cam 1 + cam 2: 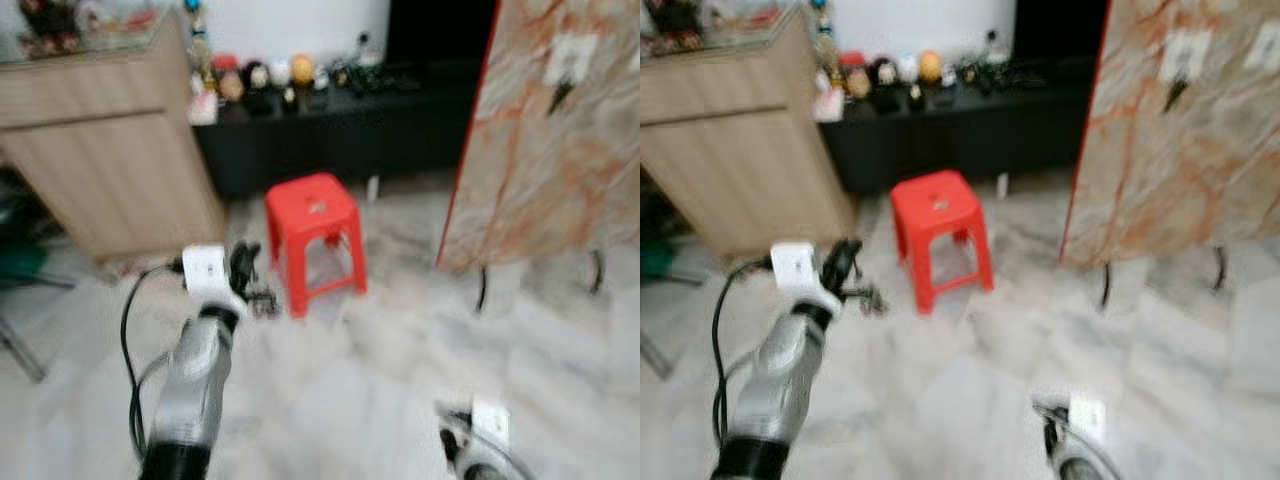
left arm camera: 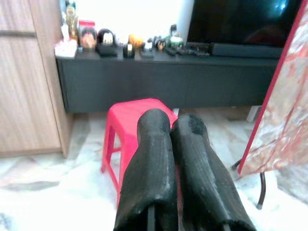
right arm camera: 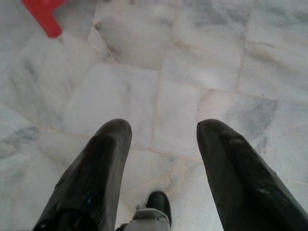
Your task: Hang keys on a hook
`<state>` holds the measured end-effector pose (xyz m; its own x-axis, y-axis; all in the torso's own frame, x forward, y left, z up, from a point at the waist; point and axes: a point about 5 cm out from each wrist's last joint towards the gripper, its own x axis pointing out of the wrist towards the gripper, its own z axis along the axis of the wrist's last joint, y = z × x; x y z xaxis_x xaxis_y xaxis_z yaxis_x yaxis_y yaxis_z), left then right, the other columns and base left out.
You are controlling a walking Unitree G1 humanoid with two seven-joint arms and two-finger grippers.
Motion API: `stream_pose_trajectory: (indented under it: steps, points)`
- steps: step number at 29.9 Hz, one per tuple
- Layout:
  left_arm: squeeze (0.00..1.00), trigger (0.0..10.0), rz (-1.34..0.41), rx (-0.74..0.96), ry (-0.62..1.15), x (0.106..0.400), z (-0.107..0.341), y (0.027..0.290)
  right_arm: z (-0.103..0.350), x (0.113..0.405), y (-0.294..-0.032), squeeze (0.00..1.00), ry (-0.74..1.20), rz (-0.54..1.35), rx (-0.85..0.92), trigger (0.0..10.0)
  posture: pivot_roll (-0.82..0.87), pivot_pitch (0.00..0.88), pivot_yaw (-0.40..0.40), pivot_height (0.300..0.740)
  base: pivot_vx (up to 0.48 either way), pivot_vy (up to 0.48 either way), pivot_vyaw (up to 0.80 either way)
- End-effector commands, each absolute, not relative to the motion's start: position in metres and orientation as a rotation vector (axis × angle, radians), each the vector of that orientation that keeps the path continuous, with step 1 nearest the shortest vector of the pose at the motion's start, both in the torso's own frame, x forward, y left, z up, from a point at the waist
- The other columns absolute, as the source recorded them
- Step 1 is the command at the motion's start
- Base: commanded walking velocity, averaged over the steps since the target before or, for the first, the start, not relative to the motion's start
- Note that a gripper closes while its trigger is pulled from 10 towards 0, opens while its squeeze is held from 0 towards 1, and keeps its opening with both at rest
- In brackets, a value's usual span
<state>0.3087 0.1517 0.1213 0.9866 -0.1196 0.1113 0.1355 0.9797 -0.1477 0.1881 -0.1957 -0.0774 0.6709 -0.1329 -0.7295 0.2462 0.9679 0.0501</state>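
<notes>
Left fingers (image 2: 180, 168) pressed together, a small dark blurred key bunch (image 1: 868, 297) dangling; right fingers (image 3: 161, 163) spread apart, empty.

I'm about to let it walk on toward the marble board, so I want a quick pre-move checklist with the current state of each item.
1. Left gripper fingers pressed together: ok, shut in the left wrist view.
2. Keys in that gripper: cannot tell; a small dark blurred shape hangs by its fingertips.
3. Right gripper free: ok, open over bare marble floor.
4. Red stool out of the path: not ok, it stands just ahead of the left gripper.
5. Hook on the marble board: cannot tell; a white fitting with something dark hanging, blurred.
6. Head views sharp: not ok, blurred.
</notes>
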Motion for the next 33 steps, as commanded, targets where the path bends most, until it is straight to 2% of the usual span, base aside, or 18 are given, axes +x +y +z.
stream_pose_trajectory:
  steps: [1, 7, 19, 33]
  points:
    - [0.00, 10.0, -0.127, -0.136, -0.138, 0.315, 0.134, 0.154, -0.073, 0.196, -0.194, 0.00, 0.782, -0.205, 0.149, 10.0, -0.16, 0.032, 0.010, 0.740, 0.000, 0.000, 0.00]
    - [0.00, 10.0, -0.126, -0.125, -0.139, 0.315, 0.134, 0.149, -0.069, 0.201, -0.199, 0.00, 0.745, -0.220, 0.153, 10.0, -0.15, 0.050, 0.007, 0.740, 0.000, 0.000, 0.00]
    - [0.00, 10.0, -0.124, -0.124, -0.135, 0.314, 0.133, 0.150, -0.051, 0.228, -0.202, 0.00, 0.638, -0.202, 0.165, 10.0, -0.15, 0.071, 0.004, 0.740, 0.000, -0.305, 0.00]
    - [0.00, 10.0, -0.129, -0.124, -0.139, 0.315, 0.134, 0.148, -0.048, 0.232, -0.203, 0.00, 0.613, -0.192, 0.161, 10.0, -0.15, 0.072, 0.005, 0.740, 0.000, -0.309, 0.00]
